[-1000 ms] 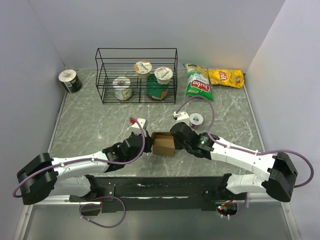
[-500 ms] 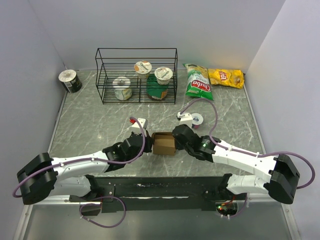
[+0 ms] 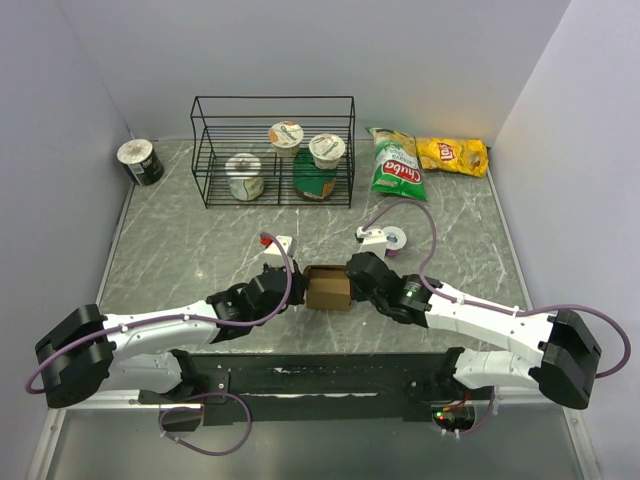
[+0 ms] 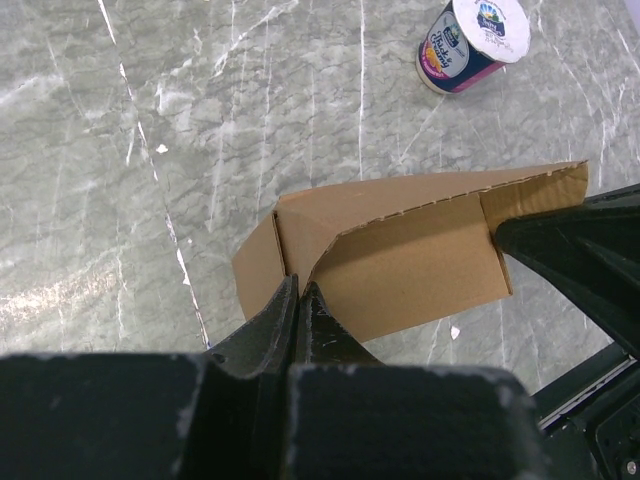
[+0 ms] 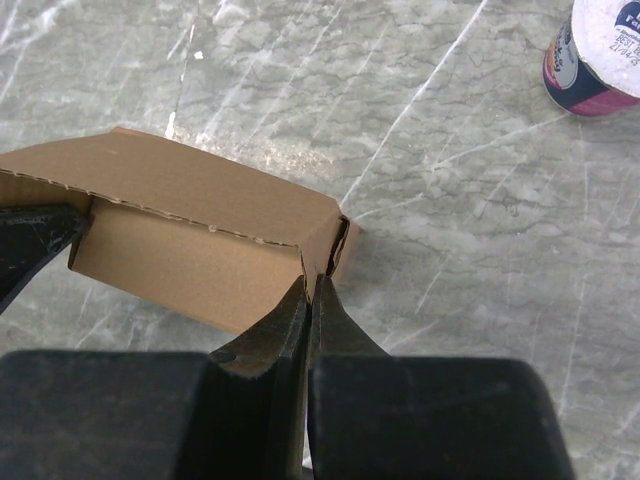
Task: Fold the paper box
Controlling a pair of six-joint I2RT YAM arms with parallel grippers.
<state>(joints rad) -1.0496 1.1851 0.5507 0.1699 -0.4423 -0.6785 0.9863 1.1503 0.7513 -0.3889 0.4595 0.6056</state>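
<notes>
Part-formed paper box [image 3: 327, 287] is held near middle of tabletop [image 3: 180, 250] near edge; left gripper [image 4: 299, 295] is pinched on its left wall, right gripper [image 5: 311, 290] on right corner flap. Pinches are best kept firm, walls drawn square together, perforated top flap not torn.

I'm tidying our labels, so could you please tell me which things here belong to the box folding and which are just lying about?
In the job: paper box, left gripper, right gripper.
Lying about: wire rack, yogurt cups inside, loose yogurt cup, green chip bag, yellow chip bag, dark container.
</notes>
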